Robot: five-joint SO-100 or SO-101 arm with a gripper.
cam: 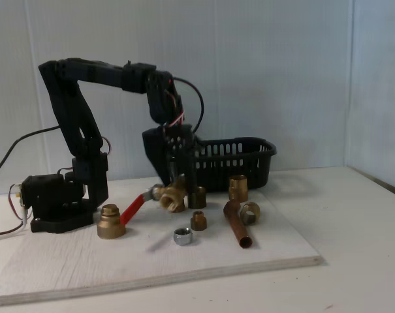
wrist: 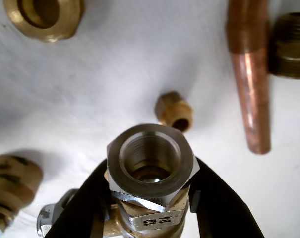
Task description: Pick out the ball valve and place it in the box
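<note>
Fixed view, left to right: the black arm's jaws (cam: 175, 186) are clenched on the brass ball valve with its flat red lever handle (cam: 159, 195), held just above the white board worktop (cam: 66, 267); behind stands the black slotted plastic basket (cam: 233, 160). The valve looks heavy, rigid and smooth, likely slippery; the hexagonal body offers flat faces for grip. Plain pale walls surround the scene.

Arm arches up and over in the fixed view, wrist pointing down; the tool (cam: 175, 189) hangs low, black fingers (wrist: 85, 203) clamped tight around its load.
</note>
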